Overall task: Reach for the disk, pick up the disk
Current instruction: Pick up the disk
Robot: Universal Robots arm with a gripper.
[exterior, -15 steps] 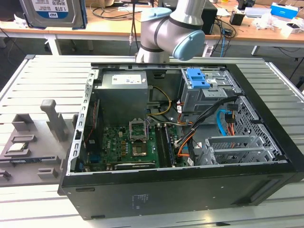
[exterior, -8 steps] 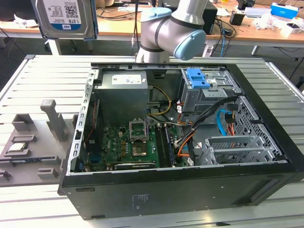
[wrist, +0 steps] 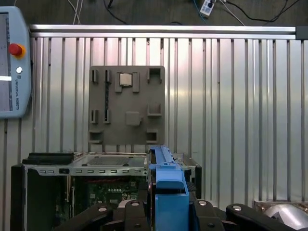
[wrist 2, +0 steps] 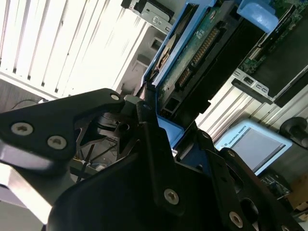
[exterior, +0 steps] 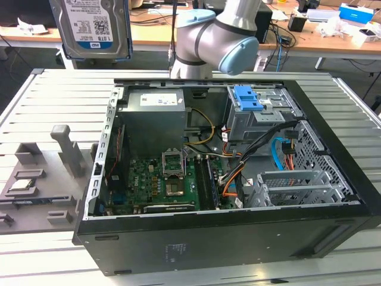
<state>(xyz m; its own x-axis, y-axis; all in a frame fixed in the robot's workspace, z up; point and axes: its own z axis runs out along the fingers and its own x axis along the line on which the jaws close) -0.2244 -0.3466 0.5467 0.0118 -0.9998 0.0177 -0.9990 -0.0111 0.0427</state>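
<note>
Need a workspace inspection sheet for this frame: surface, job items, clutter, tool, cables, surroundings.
Surface: slatted metal table carrying an open computer case, with a grey fixture plate beside the case.
Job's things: disk is off the table, held in the air, label facing the exterior camera, blue rails on its edges.
Clutter: small square chip seated in the fixture plate; blue latch on top of the drive cage.
Tool: tool is closed on the disk's blue-railed edge, seen in both wrist views.
Cables: black, orange, yellow and blue wires bundled inside the case.
Surroundings: cluttered desks behind; teach pendant at the table's edge.
</note>
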